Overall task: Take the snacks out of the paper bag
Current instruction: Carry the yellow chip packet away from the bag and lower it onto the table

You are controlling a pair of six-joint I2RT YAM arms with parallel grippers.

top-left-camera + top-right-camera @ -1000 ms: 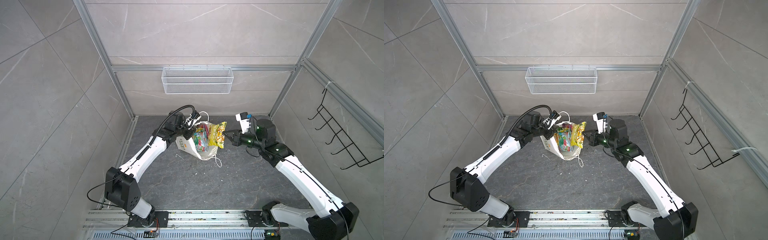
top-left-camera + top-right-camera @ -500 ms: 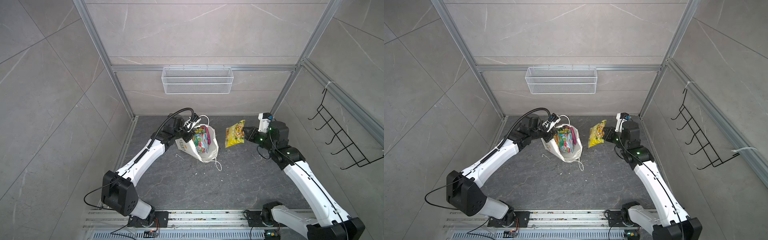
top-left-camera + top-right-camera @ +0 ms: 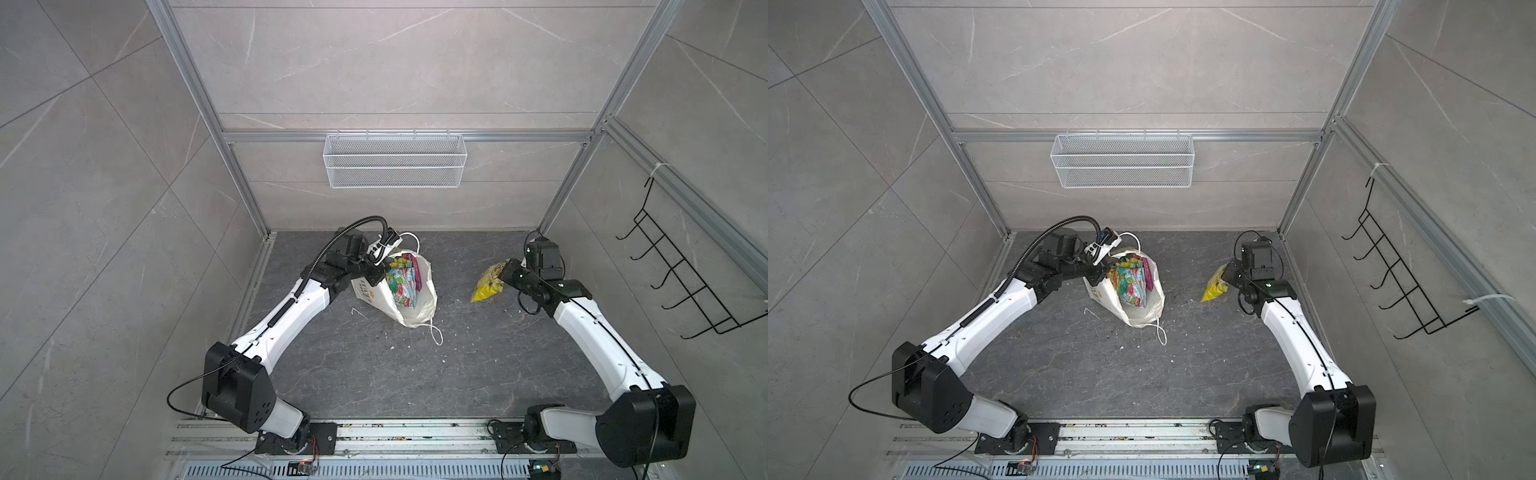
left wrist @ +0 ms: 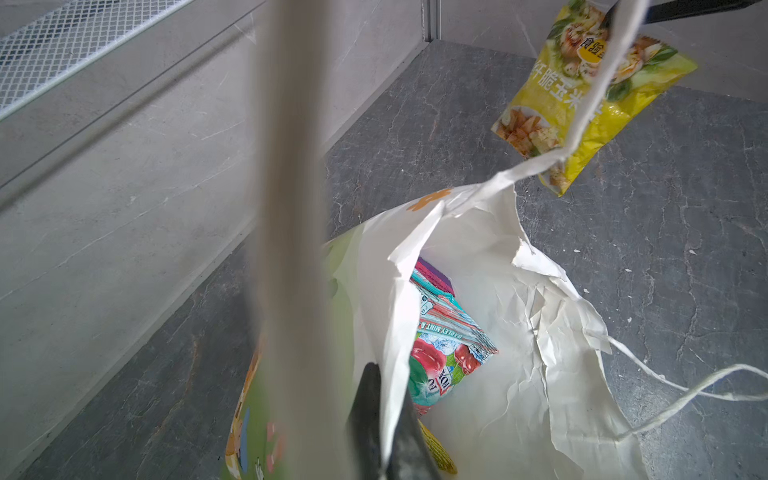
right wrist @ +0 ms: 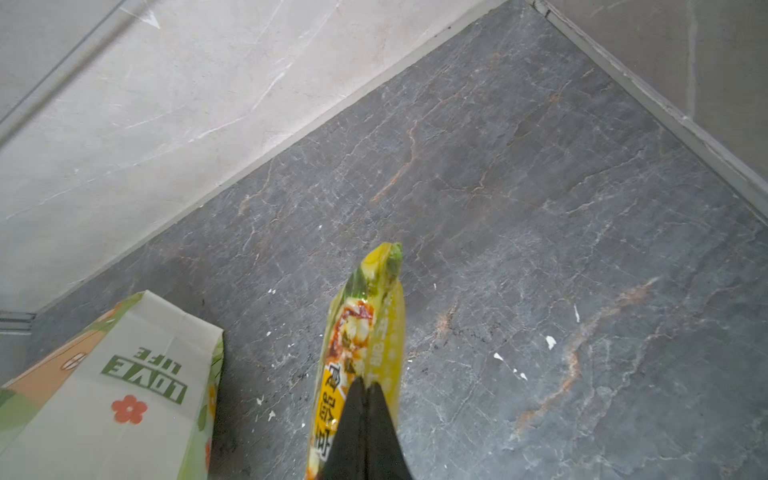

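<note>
right wrist view: the right gripper (image 5: 365, 386) is clenched on the yellow packet (image 5: 365, 324), which hangs over the dark floor (image 5: 540, 208), apart from the paper bag (image 5: 116, 395). left wrist view: the left gripper (image 4: 386, 390) pinches its rim, with fox's snacks (image 4: 440, 345) lying inside.

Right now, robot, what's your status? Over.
Left tool shut on paper bag rim. Right tool shut on yellow packet, outside bag. Other packets inside. Nothing blocking.
</note>
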